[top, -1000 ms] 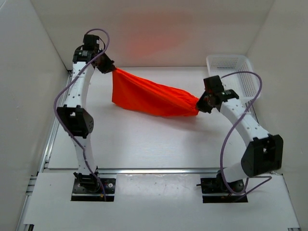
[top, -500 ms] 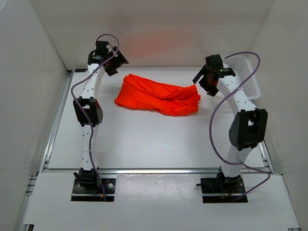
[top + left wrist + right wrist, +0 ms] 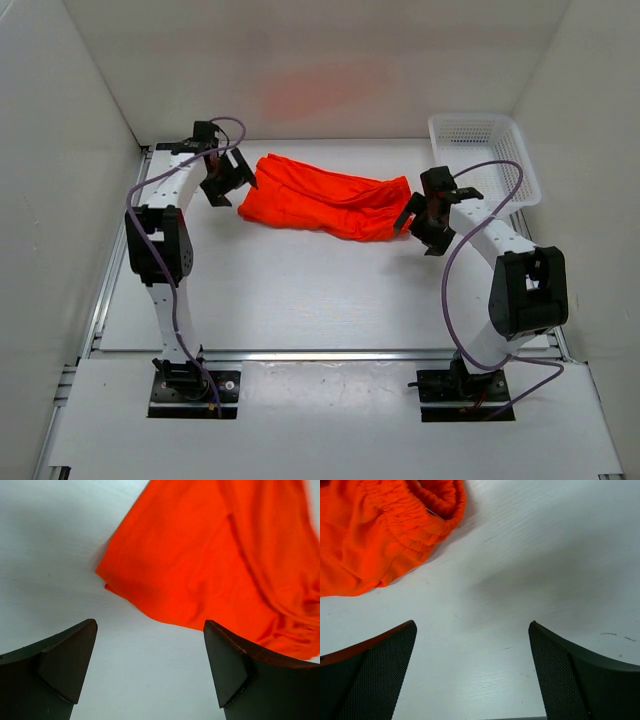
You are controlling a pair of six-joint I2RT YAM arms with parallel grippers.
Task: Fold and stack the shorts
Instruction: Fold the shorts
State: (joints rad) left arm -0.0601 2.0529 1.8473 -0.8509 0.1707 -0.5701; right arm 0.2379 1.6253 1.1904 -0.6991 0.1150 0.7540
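Shorts [image 3: 325, 205] lie untouched; both jaws wide open, empty.

Bright diffuse light; soft shadows; shorts [image 3: 210, 555] edge blurred.

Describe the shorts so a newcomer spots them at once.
On the white table, look at the far half, between the two arms. The shorts lie there in a long, wrinkled band: the only bright orange-red thing, unlike the white mesh basket at the far right corner.
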